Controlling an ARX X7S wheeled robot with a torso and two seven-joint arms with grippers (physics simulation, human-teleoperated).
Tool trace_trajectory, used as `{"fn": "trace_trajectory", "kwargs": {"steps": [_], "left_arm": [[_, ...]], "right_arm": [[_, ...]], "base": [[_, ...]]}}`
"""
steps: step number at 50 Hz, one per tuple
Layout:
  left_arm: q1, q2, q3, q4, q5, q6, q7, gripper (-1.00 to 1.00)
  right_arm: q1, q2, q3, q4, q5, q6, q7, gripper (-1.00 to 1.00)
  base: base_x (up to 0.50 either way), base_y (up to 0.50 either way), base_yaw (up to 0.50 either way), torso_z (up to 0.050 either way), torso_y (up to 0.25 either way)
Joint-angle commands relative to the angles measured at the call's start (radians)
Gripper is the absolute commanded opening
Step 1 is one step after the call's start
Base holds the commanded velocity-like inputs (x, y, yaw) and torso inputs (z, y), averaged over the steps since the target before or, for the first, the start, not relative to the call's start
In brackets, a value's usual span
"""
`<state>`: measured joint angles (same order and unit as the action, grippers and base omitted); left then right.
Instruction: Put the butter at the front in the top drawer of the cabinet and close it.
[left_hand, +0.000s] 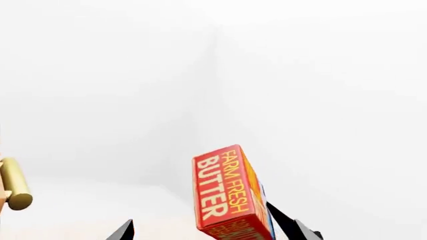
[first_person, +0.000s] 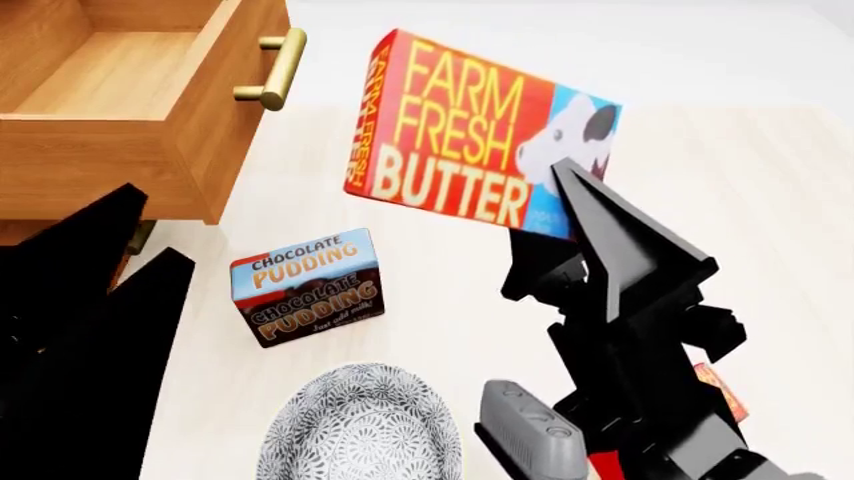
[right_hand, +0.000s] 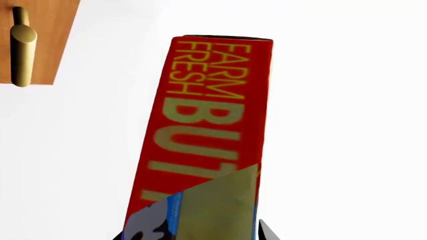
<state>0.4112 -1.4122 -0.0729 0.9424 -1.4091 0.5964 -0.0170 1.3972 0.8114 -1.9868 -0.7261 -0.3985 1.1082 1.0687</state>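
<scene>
A red box of butter (first_person: 467, 140), lettered "Farm Fresh Butter" with a cow printed on one end, is lifted clear of the pale desk (first_person: 747, 200), tilted, above the middle of the desk; the right gripper (first_person: 577, 200) is clamped on its cow end, one black finger (first_person: 607, 225) lying across the printed face. Toward the desk's far left corner the wooden cabinet (first_person: 54, 180) stands with its top drawer (first_person: 107, 80) pulled open, the wood floor inside showing; its brass bar handle (first_person: 274, 70) faces the butter, just beside it and apart. Below the drawer a chocolate pudding box (first_person: 307, 285) sits on the desk; nearer the front edge a patterned grey bowl (first_person: 360, 425). The left gripper (left_hand: 207, 231) shows only black fingertips set apart, holding nothing; its dark arm (first_person: 74, 320) lies along the desk's left edge.
</scene>
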Motion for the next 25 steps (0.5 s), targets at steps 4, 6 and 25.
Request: {"fn": "trace_trajectory", "kwargs": {"steps": [4, 6, 25], "left_arm": [[-0.730, 0.100, 0.326, -0.060, -0.405, -0.432, 0.023, 1.00], [-0.791, 0.110, 0.339, -0.068, -0.453, -0.475, 0.017, 1.00], [-1.195, 0.236, 0.467, -0.159, -0.731, -0.765, -0.139, 1.00]], "right_arm": [[0.023, -0.009, -0.014, -0.022, -0.099, 0.052, -0.006, -1.00], [0.022, -0.010, -0.015, -0.024, -0.103, 0.054, -0.007, -1.00], [0.018, -0.017, -0.028, -0.035, -0.132, 0.070, -0.025, -1.00]], "base": [[0.00, 0.00, 0.00, 0.000, 0.000], [0.00, 0.00, 0.00, 0.000, 0.000], [0.00, 0.00, 0.00, 0.001, 0.001]]}}
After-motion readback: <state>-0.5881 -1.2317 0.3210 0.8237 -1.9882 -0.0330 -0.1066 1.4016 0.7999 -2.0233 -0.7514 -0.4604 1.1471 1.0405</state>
